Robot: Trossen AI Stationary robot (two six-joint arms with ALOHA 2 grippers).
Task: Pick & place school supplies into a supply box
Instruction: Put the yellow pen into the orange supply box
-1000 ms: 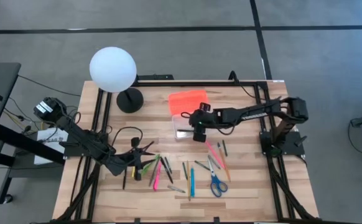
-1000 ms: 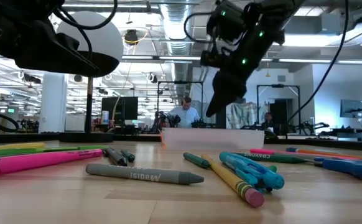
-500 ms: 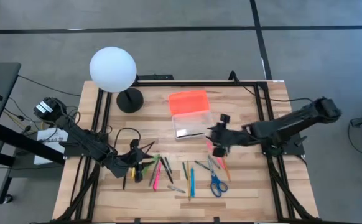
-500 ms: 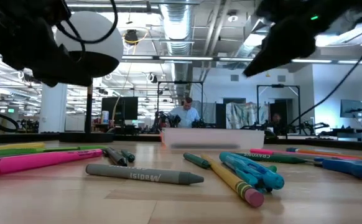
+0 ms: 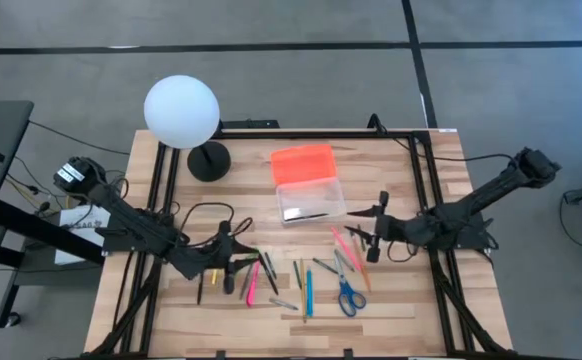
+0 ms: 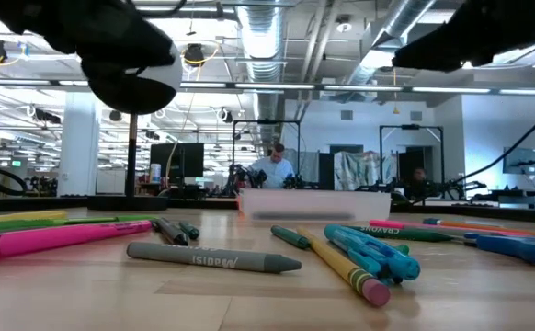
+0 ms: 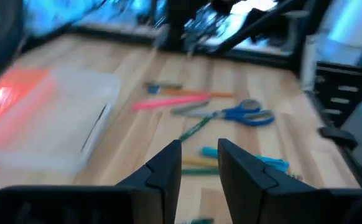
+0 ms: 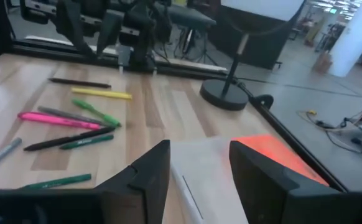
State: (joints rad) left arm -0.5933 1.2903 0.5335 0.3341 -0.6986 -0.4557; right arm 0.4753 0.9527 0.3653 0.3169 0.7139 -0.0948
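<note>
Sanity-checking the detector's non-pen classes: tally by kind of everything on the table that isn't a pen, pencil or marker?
Scissors: 1
Clear box with orange lid: 1
Globe lamp: 1
Total: 3

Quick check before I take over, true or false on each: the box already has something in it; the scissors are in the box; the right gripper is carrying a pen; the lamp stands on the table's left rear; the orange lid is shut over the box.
1. The supply box holds one dark pen. True.
2. The scissors are in the box. False: they lie on the table.
3. The right gripper carries a pen. False: its fingers stand apart, nothing between them.
4. The globe lamp stands at the left rear. True.
5. The orange lid covers the box. False: it lies open behind it.
</note>
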